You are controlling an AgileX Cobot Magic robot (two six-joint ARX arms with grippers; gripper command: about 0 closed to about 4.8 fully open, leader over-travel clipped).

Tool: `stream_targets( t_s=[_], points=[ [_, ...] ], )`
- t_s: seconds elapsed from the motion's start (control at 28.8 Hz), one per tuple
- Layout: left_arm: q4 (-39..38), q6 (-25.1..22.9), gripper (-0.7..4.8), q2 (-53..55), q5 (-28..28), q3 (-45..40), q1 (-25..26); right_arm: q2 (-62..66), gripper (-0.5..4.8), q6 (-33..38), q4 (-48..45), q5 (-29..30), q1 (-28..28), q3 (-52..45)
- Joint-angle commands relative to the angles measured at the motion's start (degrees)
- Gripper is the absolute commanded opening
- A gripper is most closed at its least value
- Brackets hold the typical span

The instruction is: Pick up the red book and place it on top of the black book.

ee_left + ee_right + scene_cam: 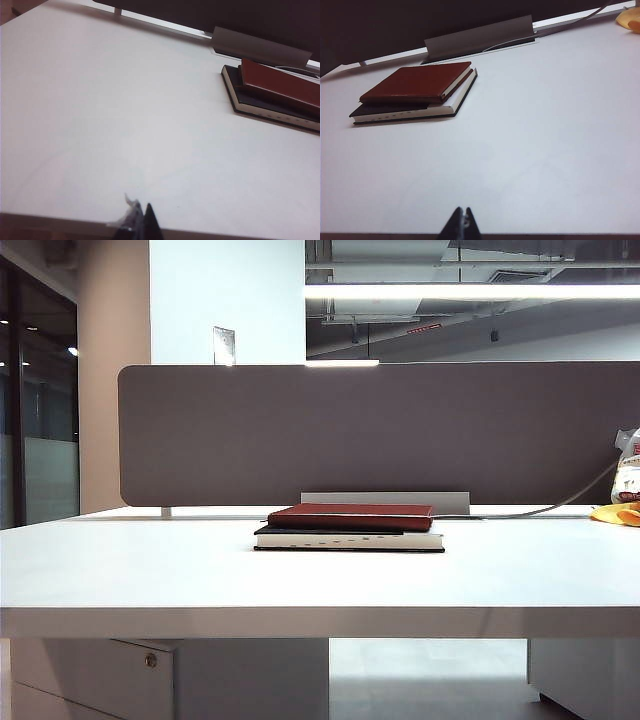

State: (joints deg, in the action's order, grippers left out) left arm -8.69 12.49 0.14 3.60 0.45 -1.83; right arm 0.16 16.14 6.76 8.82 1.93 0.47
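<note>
exterior view had the red book (350, 516), thin and matte maroon, lying flat on the black book (348, 538) with its pale page edges, mid desk (150, 570), smooth and white. left claw (140, 220) and right claw (463, 225) hung over the near desk edge, both pinched together, holding nothing, well apart from the books.

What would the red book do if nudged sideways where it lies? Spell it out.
The red book lies flat on the black book, so it would probably slide, not tip or roll. Its hard-looking cover suggests it stays stiff. Being thin, it seems light and may skid off. Left gripper and right gripper, both shut, sit apart from it at the table edge.
</note>
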Motion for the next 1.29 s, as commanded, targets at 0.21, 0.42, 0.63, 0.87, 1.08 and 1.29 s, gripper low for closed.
stream_targets(
  t_s=[0.21, 0.42, 0.63, 0.87, 1.08, 1.29],
  points=[
    [0.17, -0.04, -0.06, 0.02, 0.28, -0.02, 0.02, 0.0, -0.01, -0.11, -1.01, 0.09, -0.04, -0.07],
    [0.15, -0.04, -0.06, 0.02, 0.26, -0.02, 0.04, 0.0, -0.01, -0.11, -1.01, 0.09, -0.04, -0.07],
    [0.17, -0.04, -0.06, 0.02, 0.28, -0.02, 0.07, 0.0, -0.01, -0.11, -1.01, 0.09, 0.07, -0.07],
    [0.15, -0.04, -0.06, 0.02, 0.26, -0.02, 0.07, 0.0, -0.01, -0.11, -1.01, 0.09, 0.07, -0.07],
    [0.17, -0.09, -0.06, 0.02, 0.26, -0.02, 0.07, 0.0, -0.01, -0.11, -1.01, 0.09, 0.07, -0.07],
    [0.11, -3.91, -0.06, 0.02, -0.13, -0.04, 4.52, 0.0, -0.01, -0.11, -1.01, 0.09, 0.07, -0.07]
  ],
)
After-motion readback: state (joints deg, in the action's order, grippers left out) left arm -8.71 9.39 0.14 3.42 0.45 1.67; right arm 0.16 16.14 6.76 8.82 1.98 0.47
